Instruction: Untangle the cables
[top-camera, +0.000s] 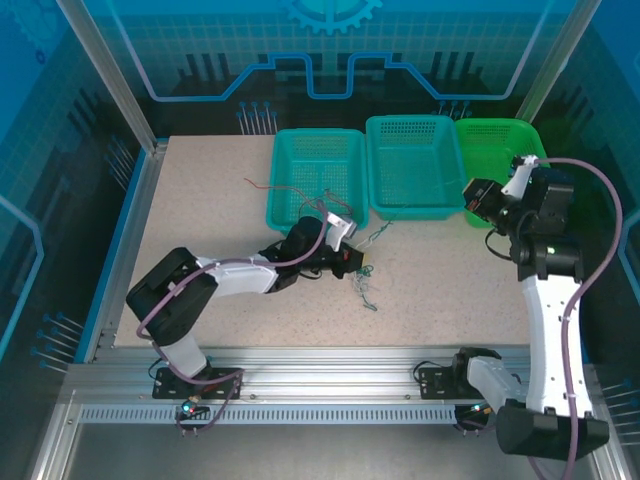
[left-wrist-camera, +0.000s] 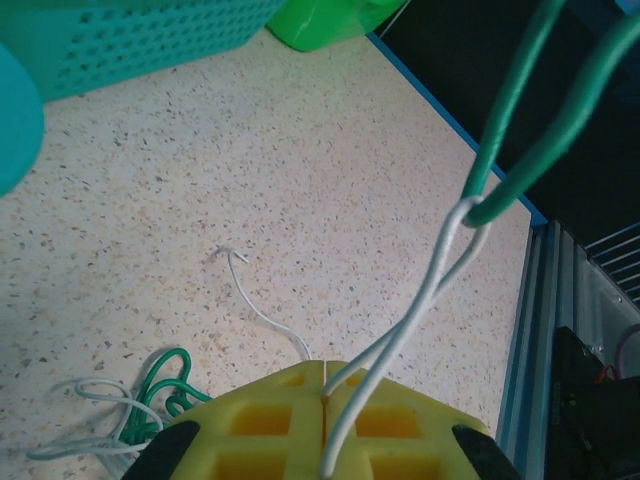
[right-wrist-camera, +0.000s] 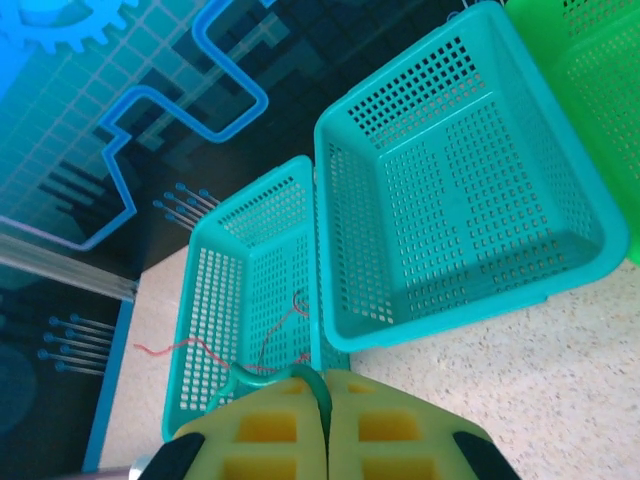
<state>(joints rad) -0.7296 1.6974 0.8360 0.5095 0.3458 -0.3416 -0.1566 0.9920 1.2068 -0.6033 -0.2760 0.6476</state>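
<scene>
In the left wrist view my left gripper (left-wrist-camera: 325, 368) has its yellow jaws shut on a doubled pale white cable (left-wrist-camera: 420, 300). That white loop rises and hooks a green cable (left-wrist-camera: 520, 120) stretched up to the right. A small green and white tangle (left-wrist-camera: 140, 405) lies on the table at lower left. My right gripper (right-wrist-camera: 326, 378) is shut on a green cable (right-wrist-camera: 262, 377) that curls out to the left. Thin red cable (right-wrist-camera: 283, 328) lies in the left teal basket. From above, the left gripper (top-camera: 352, 262) is at table centre beside the tangle (top-camera: 367, 287); the right gripper (top-camera: 474, 197) hovers by the green basket.
Three baskets line the back of the table: a left teal basket (top-camera: 318, 132), a middle teal basket (top-camera: 412, 119) and a green basket (top-camera: 495, 123). A red strand (top-camera: 255, 183) trails over the left basket's side onto the table. A blue rim edges the table on the left (top-camera: 118, 245).
</scene>
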